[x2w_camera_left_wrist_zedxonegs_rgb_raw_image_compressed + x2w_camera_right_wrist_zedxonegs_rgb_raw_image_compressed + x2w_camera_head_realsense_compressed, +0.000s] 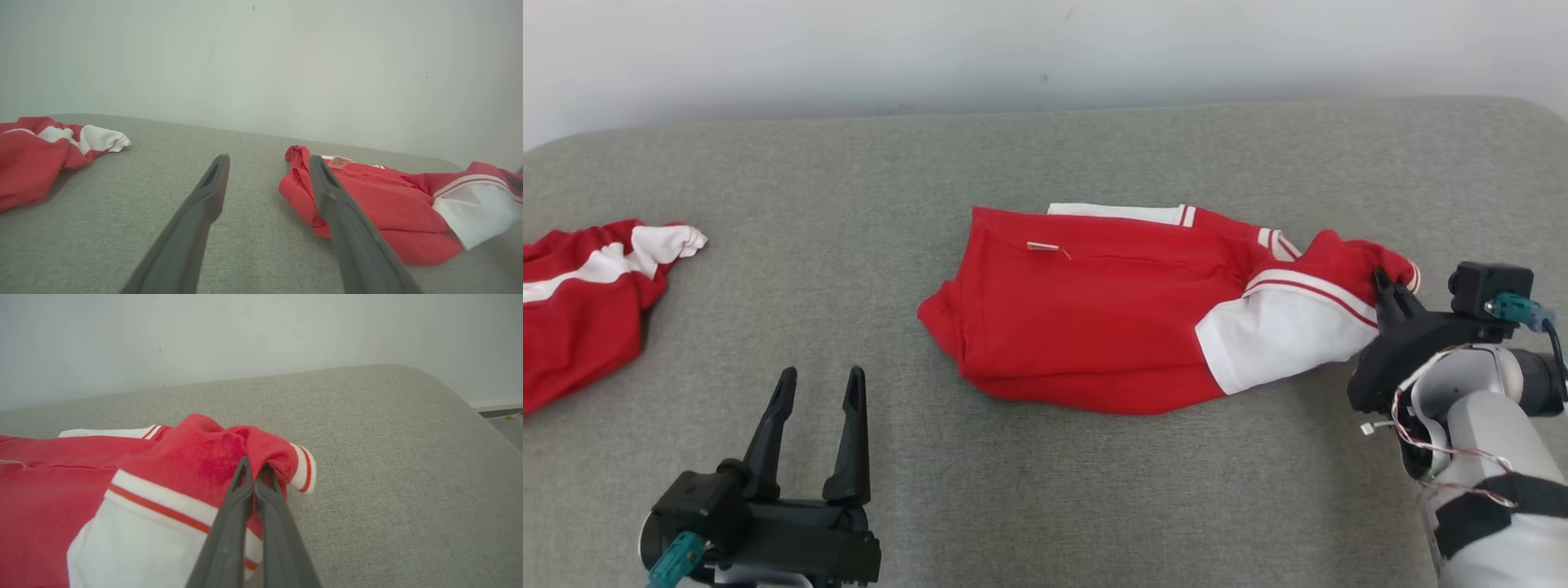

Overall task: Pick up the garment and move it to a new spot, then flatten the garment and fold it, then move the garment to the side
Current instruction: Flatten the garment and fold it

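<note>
Spreading under the garment (1086, 327), a grey woven surface (1045, 490) meets pale wall (1045, 49).

Two red-and-white garments (1086, 327) (580, 310), two end effectors (822, 377) (1388, 283), one grey surface (1029, 490)

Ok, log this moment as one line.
right gripper: jaws shut on garment sleeve | left gripper: jaws open, off garment | second garment: lying far left

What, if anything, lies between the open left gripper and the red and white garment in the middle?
Nothing visible: only grey surface separates the left gripper from the garment. The other red garment lies farther left.
</note>
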